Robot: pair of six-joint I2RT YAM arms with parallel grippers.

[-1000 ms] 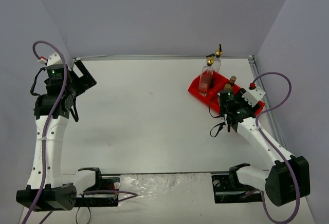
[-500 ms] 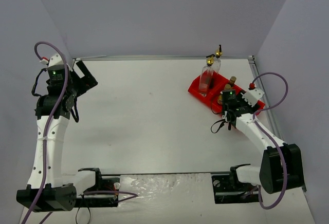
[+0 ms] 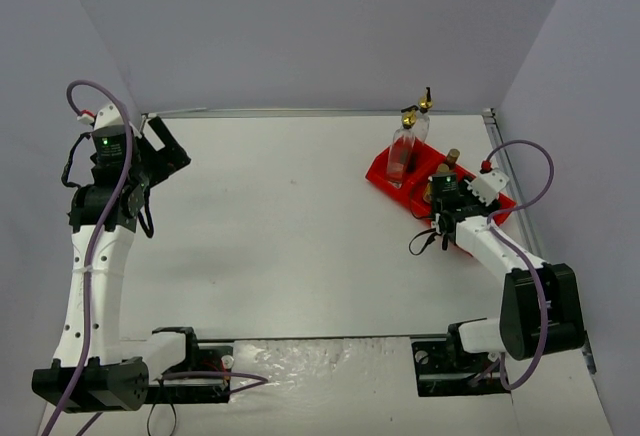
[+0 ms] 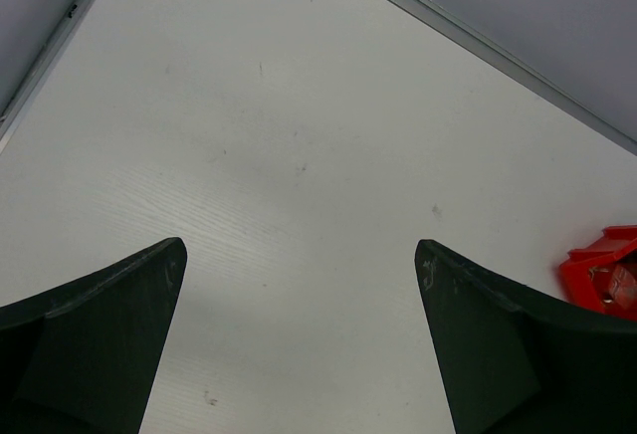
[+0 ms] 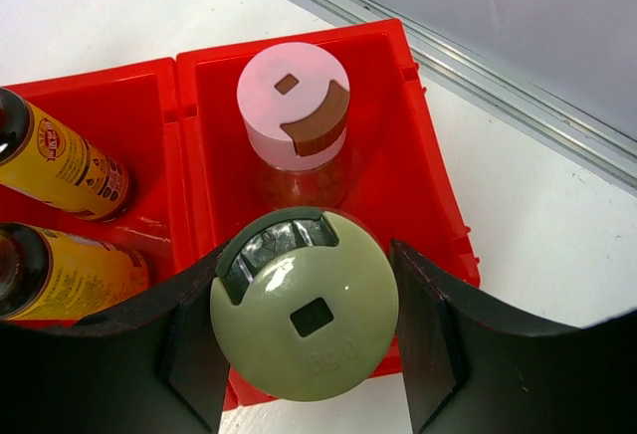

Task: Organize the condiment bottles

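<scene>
White tabletop (image 3: 280,226) — right jaws tight on cream bottle (image 5: 304,317) just beside pink bottle (image 5: 294,106), left jaws wide apart

**Enclosed work cell: white desk bounded by three plain walls.**
The desk (image 3: 300,236) is a flat white surface with a faint wood-like grain and a few small dark specks, seen closest in the left wrist view. A thin metal rail (image 3: 300,112) runs along its far edge, and a second rail (image 3: 491,121) follows its right edge. The back wall (image 3: 320,26), left wall (image 3: 40,66) and right wall (image 3: 590,56) are smooth, pale grey-lilac panels rising from the desk edges. Lighting is even and diffuse; shadows are soft.
</scene>
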